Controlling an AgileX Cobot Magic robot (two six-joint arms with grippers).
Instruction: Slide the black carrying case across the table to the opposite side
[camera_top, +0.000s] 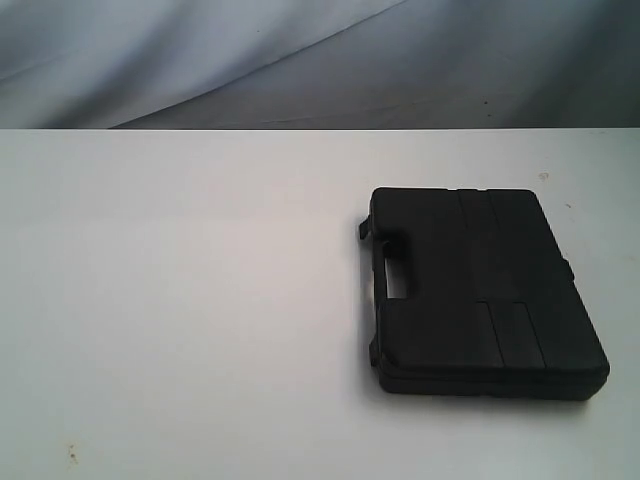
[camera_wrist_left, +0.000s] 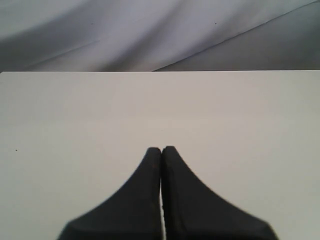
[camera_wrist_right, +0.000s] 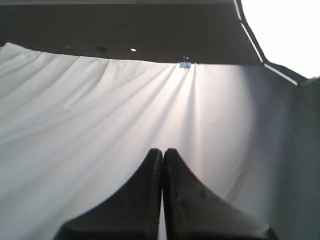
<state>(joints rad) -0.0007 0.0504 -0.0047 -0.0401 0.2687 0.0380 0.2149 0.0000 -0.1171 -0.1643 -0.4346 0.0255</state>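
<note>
The black carrying case (camera_top: 480, 290) lies flat on the right half of the white table (camera_top: 180, 300), its handle cut-out facing the middle. Neither arm shows in the exterior view. In the left wrist view my left gripper (camera_wrist_left: 161, 149) is shut with nothing between its fingers, held over bare tabletop (camera_wrist_left: 75, 115); the case is out of that view. In the right wrist view my right gripper (camera_wrist_right: 162, 150) is also shut and empty, pointing at the white backdrop cloth (camera_wrist_right: 100, 110); neither case nor table appears there.
A grey-white draped cloth (camera_top: 300, 60) hangs behind the table's far edge. A small blue clip (camera_wrist_right: 185, 64) holds the cloth at its top. A few tiny specks mark the table (camera_top: 71, 455) near the front left.
</note>
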